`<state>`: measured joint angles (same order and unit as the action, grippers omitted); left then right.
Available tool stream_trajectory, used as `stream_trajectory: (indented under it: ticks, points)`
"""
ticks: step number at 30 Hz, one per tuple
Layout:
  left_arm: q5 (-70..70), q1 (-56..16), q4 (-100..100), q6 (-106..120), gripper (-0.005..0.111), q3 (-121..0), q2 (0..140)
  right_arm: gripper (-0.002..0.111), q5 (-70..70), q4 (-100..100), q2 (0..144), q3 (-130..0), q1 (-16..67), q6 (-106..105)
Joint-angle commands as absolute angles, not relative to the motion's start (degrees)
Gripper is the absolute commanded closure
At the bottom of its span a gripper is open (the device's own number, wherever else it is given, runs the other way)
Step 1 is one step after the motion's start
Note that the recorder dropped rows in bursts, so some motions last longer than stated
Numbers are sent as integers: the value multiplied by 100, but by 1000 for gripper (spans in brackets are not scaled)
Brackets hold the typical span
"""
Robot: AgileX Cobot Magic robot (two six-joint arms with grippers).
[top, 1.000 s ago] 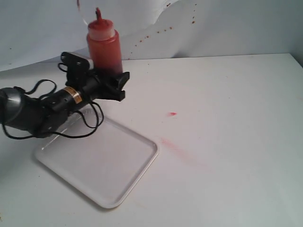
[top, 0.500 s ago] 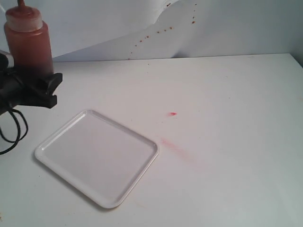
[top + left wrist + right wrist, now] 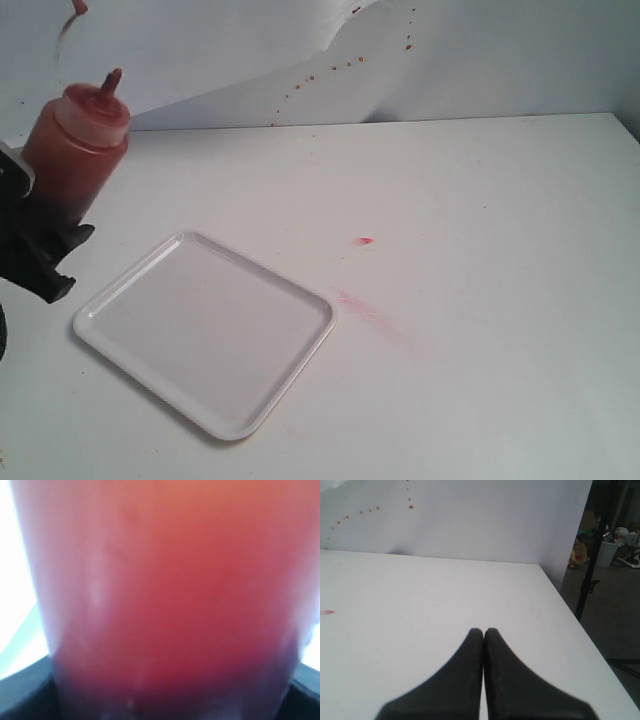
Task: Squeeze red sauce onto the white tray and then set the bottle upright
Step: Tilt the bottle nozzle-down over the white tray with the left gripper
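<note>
The bottle (image 3: 78,150), translucent and red with sauce, hangs at the far left, tilted with its red nozzle up and to the right; its tethered cap dangles near the top edge. My left gripper (image 3: 45,245) is shut on the bottle's lower part. In the left wrist view the bottle (image 3: 165,595) fills nearly the whole picture as a red blur. The white tray (image 3: 205,330) lies flat on the table, below and to the right of the bottle, with no sauce on it. My right gripper (image 3: 483,631) is shut on nothing, over bare white table; it does not show in the exterior view.
A small red blob (image 3: 365,241) and a faint pink smear (image 3: 375,315) mark the white table (image 3: 480,300) to the right of the tray. Red specks dot the white backdrop (image 3: 330,68). The table's far right edge (image 3: 565,605) drops to the floor.
The left gripper carried the bottle from the back centre-left to the far left edge; it now sits higher and leans to the right. The tray lies fully uncovered.
</note>
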<state>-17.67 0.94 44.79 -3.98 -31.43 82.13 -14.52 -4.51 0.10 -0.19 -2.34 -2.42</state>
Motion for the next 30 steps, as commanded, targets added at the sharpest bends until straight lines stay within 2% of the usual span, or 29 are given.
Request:
stream_trajectory:
  ticks: [1, 7, 11, 19, 23, 28, 30]
  points:
    - [-1254, 114, 4447, 323, 106, -3153, 7916, 108, -1443, -465, 0, 0, -271, -272]
    - [-985, 114, 4582, 1248, 106, -3187, 7800, 108, -1443, -465, 0, 0, -271, -272]
    - [-315, 114, 5002, 1704, 106, -3413, 7800, 108, -1443, -465, 0, 0, -271, -272]
    - [786, 104, 7563, 1681, 106, -4183, 7800, 108, -1307, -450, 0, 0, -271, -307]
    - [763, 104, 8592, 1678, 106, -4211, 7813, 108, -959, 90, 0, 0, -271, -283]
    - [978, -585, 9618, 1678, 106, -4232, 7813, 108, -658, 113, 0, 0, -271, -271]
    - [1629, -1064, 9995, 1656, 106, -4232, 7834, 108, -581, 113, 0, 0, -271, -271]
